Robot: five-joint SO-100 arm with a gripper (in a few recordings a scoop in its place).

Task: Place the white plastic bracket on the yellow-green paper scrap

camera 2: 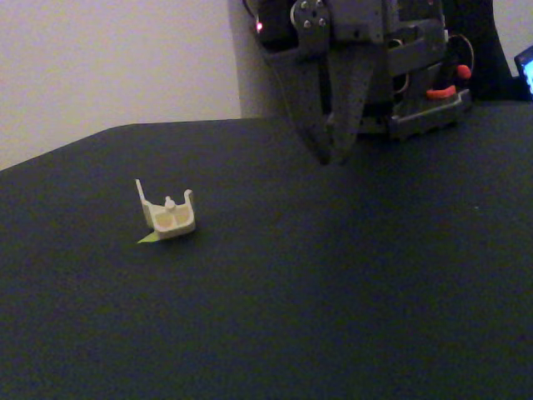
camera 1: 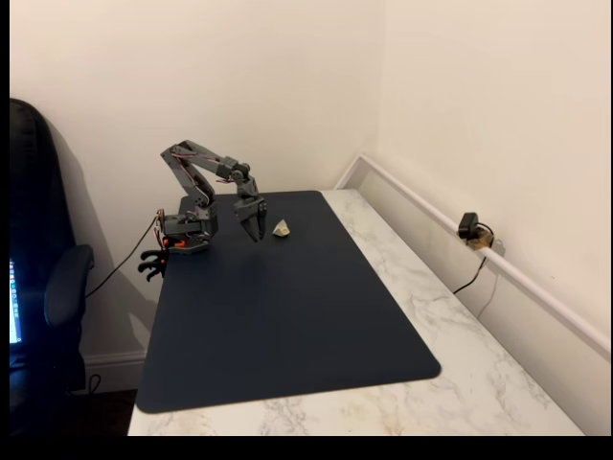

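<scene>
A dark navy mat point(camera 1: 287, 316) covers most of the white marbled tabletop point(camera 1: 460, 364). Toward the mat's far edge sits the white plastic bracket point(camera 2: 169, 214), standing with two prongs pointing up. A sliver of the yellow-green paper scrap point(camera 2: 146, 240) pokes out from under the bracket's lower left corner in a fixed view, so the bracket rests on it. Just beside the bracket, apart from it and raised above the mat, hangs the claw point(camera 1: 255, 230), pointing down, its fingers drawn together to a narrow point with nothing between them. Behind the bracket, the grey arm point(camera 1: 196, 182) folds back to its base at the mat's far corner. A small black camera point(camera 1: 468, 226) sits on the rail along the wall, well away from the bracket.
</scene>
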